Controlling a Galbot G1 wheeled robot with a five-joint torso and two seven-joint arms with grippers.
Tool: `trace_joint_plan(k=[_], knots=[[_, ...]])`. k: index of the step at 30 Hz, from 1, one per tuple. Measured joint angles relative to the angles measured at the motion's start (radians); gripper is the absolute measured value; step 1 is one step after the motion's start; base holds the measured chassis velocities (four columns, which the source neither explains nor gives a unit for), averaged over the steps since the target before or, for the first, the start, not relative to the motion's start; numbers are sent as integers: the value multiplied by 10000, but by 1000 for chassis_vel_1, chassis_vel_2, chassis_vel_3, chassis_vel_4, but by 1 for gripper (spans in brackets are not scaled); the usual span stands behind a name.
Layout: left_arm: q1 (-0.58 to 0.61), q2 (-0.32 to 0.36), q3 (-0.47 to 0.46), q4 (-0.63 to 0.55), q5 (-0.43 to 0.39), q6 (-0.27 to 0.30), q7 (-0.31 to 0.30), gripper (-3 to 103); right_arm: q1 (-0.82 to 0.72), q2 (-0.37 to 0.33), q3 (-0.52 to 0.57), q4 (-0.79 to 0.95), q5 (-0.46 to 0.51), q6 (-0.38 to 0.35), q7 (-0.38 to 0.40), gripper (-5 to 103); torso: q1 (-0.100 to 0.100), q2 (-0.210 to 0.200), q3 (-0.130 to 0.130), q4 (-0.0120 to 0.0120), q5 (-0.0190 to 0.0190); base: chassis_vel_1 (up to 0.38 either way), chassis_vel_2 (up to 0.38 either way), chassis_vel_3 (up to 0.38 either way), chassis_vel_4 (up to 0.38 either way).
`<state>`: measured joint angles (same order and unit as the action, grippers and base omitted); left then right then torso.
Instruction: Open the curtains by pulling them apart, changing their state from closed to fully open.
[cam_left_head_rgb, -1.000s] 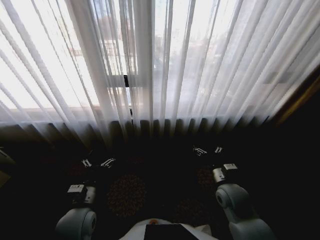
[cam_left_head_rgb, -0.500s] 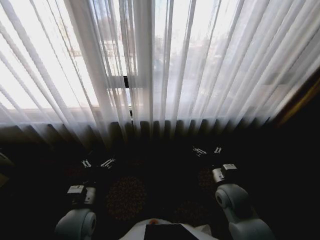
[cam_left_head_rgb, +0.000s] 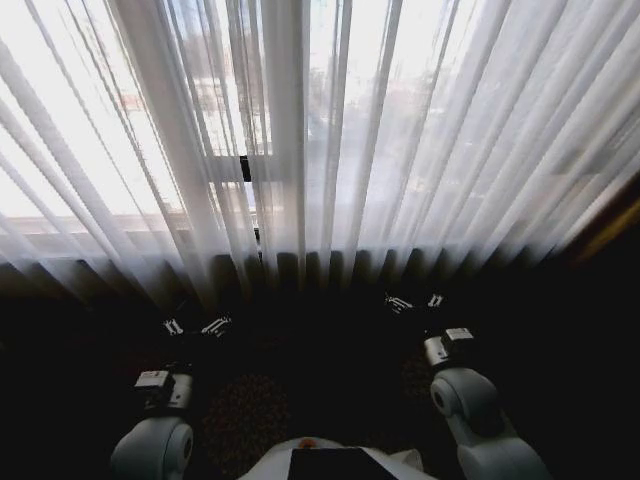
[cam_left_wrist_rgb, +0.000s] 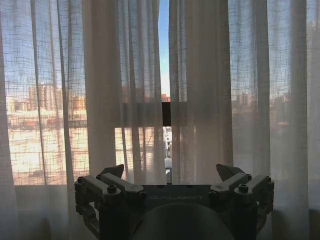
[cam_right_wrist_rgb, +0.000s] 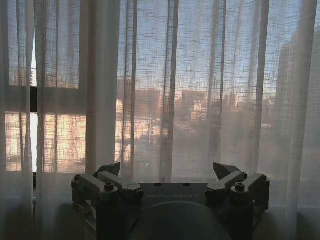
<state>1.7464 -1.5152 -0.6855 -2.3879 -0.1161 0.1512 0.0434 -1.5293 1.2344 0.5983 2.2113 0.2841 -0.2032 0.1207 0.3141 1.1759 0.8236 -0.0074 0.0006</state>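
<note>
The curtains hang straight ahead of the robot, two sheer white panels that span the whole window and fall in long vertical pleats down to a dark band at the floor line. Daylight comes through the loose weave, so city buildings and a black window frame bar show faintly behind the fabric. The two panels meet slightly left of centre in the head view, where a narrow slit stays between their inner edges; in the left wrist view that slit shows a strip of blue sky and the dark frame bar. The left gripper is held low in front of the robot, short of the cloth, its fingers spread wide with nothing between them. The right gripper is also low and just in front of the hem, fingers likewise apart and empty. In both wrist views the fingertips point at the curtain without touching it.
</note>
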Motion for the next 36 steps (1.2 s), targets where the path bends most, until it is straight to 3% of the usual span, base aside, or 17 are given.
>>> trace_joint_plan(k=[36], knots=[[-52,-14,63,8,-15,29,16,100,-6,49,-27,-78,-13,24,-39,100,-1,1,0,-3,-4,-200,200,189,-203]])
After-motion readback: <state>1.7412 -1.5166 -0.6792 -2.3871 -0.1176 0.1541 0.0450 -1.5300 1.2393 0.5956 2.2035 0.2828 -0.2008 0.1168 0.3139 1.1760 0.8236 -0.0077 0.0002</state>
